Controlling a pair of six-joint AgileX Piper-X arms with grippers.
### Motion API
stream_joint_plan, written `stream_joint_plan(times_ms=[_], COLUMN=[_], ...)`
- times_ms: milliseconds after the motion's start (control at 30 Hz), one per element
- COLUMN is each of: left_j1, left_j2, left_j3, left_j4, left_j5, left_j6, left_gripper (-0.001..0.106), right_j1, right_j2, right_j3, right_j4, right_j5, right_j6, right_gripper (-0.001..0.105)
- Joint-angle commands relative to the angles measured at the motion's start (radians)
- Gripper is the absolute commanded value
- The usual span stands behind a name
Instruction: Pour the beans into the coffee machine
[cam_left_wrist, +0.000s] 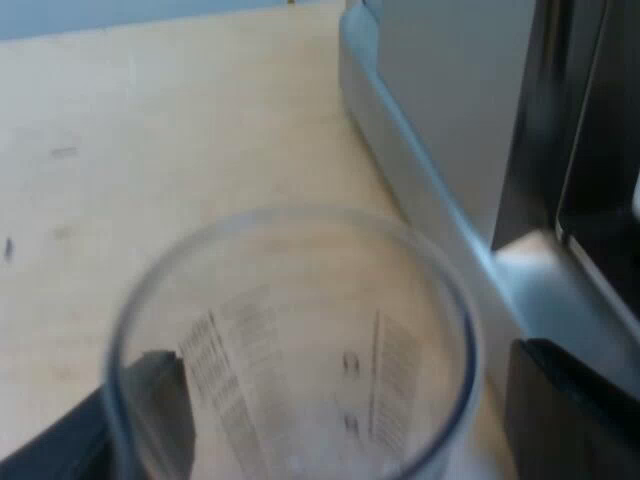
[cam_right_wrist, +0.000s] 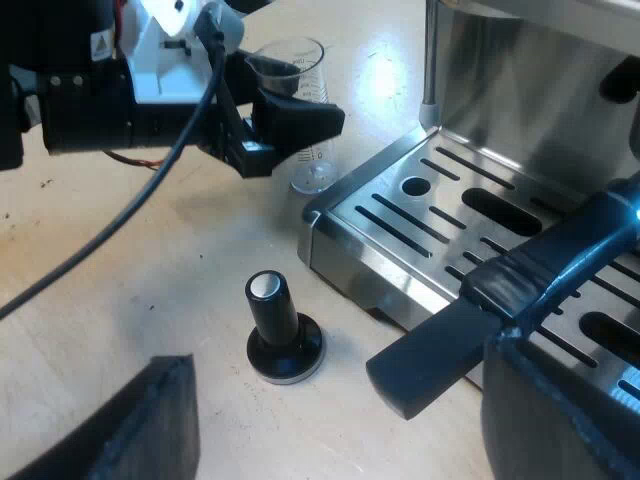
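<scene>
A clear measuring glass (cam_left_wrist: 300, 340) with a printed scale stands upright on the wooden table, and I see no beans in it. My left gripper (cam_left_wrist: 345, 400) is open around it: one finger (cam_left_wrist: 150, 410) lies against its wall, the other (cam_left_wrist: 570, 410) stands a little off it. In the right wrist view the same measuring glass (cam_right_wrist: 300, 100) stands on the table by the corner of the espresso machine's drip tray (cam_right_wrist: 400, 215), with my left gripper (cam_right_wrist: 290, 115) straddling it. My right gripper (cam_right_wrist: 340, 410) hangs open over the table, holding nothing.
A tamper with a black knob (cam_right_wrist: 280, 330) stands on the table beside the drip tray. A dark handle (cam_right_wrist: 480, 320) reaches out over the tray. The machine's metal side (cam_left_wrist: 440, 130) rises close to the glass.
</scene>
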Motion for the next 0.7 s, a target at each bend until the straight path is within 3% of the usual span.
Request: stream_joint_plan(times_ms=[33, 333, 533, 700], left_j1=[-0.001, -0.001, -0.001, -0.001], left_j2=[-0.065, -0.208, -0.351, -0.477], left_j3=[-0.002, -0.002, -0.002, -0.002], left_j4=[-0.017, 0.042, 0.123, 0.214], left_j5=[-0.027, -0.025, -0.025, -0.025], left_j6=[-0.009, -0.009, -0.009, -0.009], left_gripper=[0.068, 0.068, 0.068, 0.068], right_j1=[-0.002, -0.002, -0.002, -0.002], right_j2=[-0.005, -0.005, -0.005, -0.005], right_j3=[-0.004, -0.004, -0.004, -0.015], right_j4=[-0.015, -0.015, -0.027, -0.042], right_j5=[0.016, 0.042, 0.079, 0.118], right_j6=[-0.004, -0.004, 0.069, 0.084], right_gripper=[0.062, 0.062, 0.062, 0.062])
